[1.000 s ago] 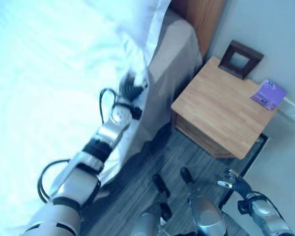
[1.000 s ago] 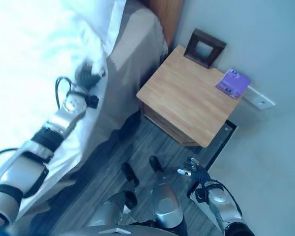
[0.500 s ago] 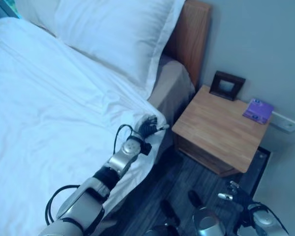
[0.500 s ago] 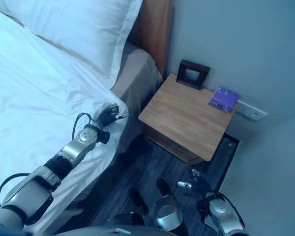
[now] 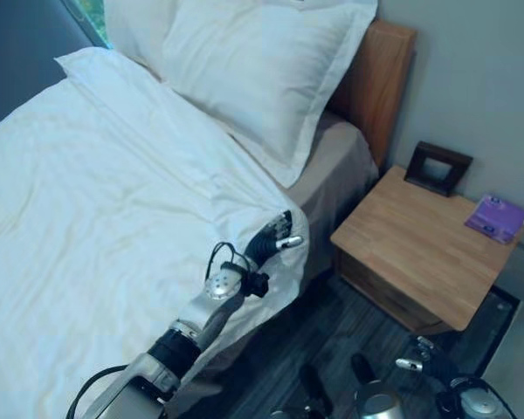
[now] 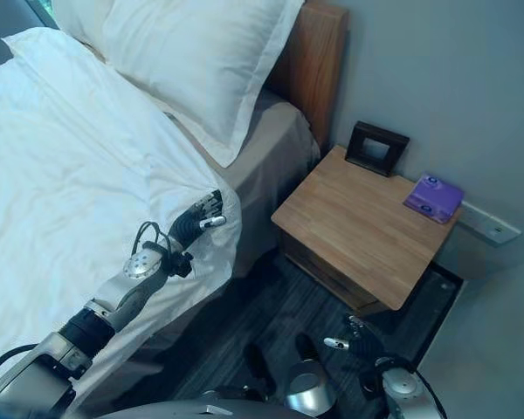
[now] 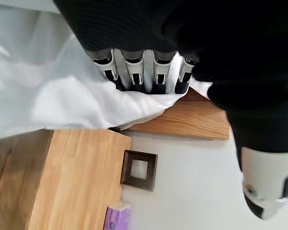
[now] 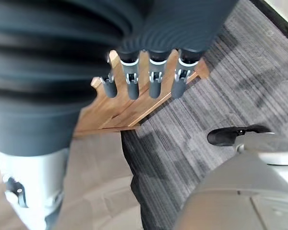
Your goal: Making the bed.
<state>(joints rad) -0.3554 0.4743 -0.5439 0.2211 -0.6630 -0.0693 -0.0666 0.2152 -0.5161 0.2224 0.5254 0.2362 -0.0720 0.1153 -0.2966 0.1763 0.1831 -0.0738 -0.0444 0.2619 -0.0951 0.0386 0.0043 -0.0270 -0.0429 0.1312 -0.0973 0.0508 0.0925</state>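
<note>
The left hand (image 5: 275, 240) is reaching over the corner of the white sheet (image 5: 113, 201) on the bed. Its fingers (image 7: 134, 72) are lying straight on the cloth — not pinching it. Past the fingers, two pillows (image 5: 253, 70) are sitting by the headboard. Beside them, a wooden worktop (image 5: 424, 240) is holding a dark frame (image 5: 438, 168) and a purple box (image 5: 496, 216). The right hand (image 8: 149, 72) is hanging low — its fingers are straight and apart.
</note>
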